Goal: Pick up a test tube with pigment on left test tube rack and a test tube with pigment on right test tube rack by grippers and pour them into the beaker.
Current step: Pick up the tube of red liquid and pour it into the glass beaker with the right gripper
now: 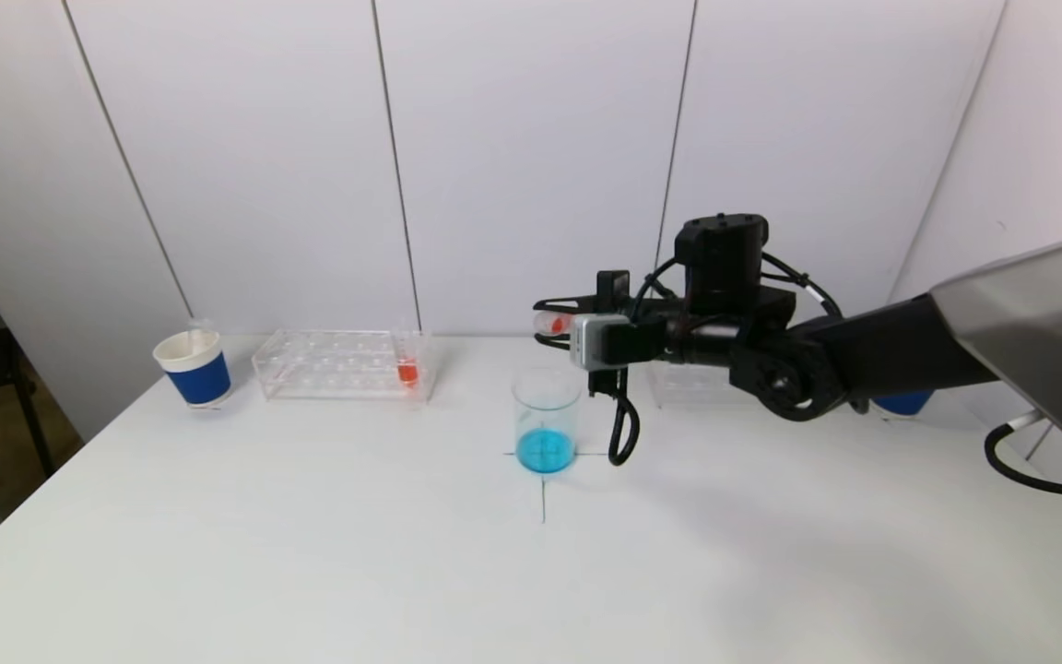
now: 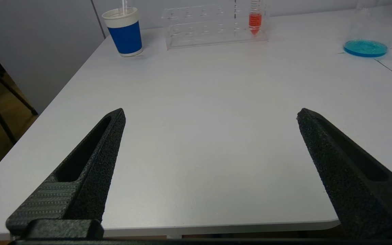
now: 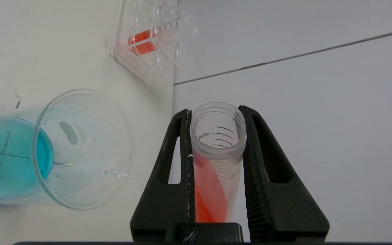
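My right gripper (image 1: 551, 323) is shut on a clear test tube (image 1: 553, 323) with red pigment and holds it lying sideways above and behind the glass beaker (image 1: 546, 420). In the right wrist view the tube (image 3: 216, 163) sits between the fingers with its open mouth pointing away, and the red liquid lies along its lower side. The beaker (image 3: 80, 149) holds blue liquid. The left rack (image 1: 344, 365) holds one tube with red pigment (image 1: 407, 367). My left gripper (image 2: 209, 119) is open and empty, raised above the table's near left edge, out of the head view.
A blue and white paper cup (image 1: 194, 367) stands left of the left rack. The right rack (image 1: 688, 383) is mostly hidden behind my right arm, with another blue cup (image 1: 902, 403) behind it. A black cross is marked under the beaker.
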